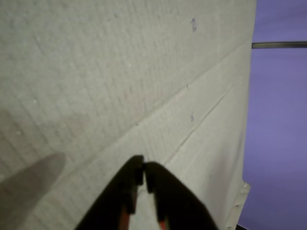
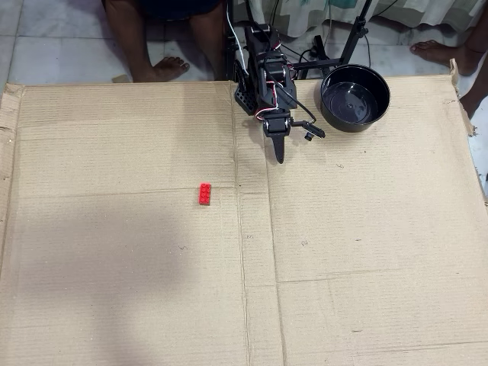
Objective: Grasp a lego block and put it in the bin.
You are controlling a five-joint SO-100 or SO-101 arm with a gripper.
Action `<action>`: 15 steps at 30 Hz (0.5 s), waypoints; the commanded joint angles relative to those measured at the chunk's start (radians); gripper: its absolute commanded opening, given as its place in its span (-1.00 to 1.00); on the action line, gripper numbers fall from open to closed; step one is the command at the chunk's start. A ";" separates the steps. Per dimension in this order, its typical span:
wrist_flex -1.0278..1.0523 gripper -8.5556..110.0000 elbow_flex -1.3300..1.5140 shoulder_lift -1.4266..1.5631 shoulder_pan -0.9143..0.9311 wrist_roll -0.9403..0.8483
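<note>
my claw (image 1: 143, 176) hangs pinched closed and empty over bare cardboard (image 1: 96, 72), tucked in near my base, likely a rest pose. in the overhead view the lego block (image 2: 205, 194) lies flat on the cardboard, down and left of my tips, apart from them. the bin (image 2: 354, 97) sits beyond, right of my base, probably within an easy swing. no writing shows.

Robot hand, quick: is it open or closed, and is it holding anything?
Hand: closed, tips nearly touching, holding nothing. The red lego block lies apart on the cardboard in the overhead view.
</note>
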 commanded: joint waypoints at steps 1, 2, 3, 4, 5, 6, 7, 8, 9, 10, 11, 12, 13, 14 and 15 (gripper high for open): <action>0.000 -0.84 0.014 0.012 0.008 0.009; -0.002 -0.84 0.014 0.012 0.008 0.011; -0.002 -0.84 0.012 0.012 0.008 0.026; -0.003 -0.84 0.009 0.012 0.009 0.061; -0.003 -0.84 0.000 0.011 0.009 0.109; -0.002 -0.84 -0.008 0.009 0.009 0.158; -0.002 -0.84 -0.014 0.009 0.009 0.202; -0.002 -0.84 -0.015 0.009 0.008 0.239; -0.002 -0.84 -0.015 0.009 0.008 0.276; -0.002 -0.84 -0.015 0.009 0.008 0.311; -0.002 -0.84 -0.017 0.008 0.008 0.350; -0.002 -0.84 -0.018 0.008 0.008 0.393; -0.002 -0.84 -0.029 0.006 0.008 0.440; -0.002 -0.84 -0.041 0.006 0.008 0.494; -0.002 -0.84 -0.055 0.006 0.008 0.552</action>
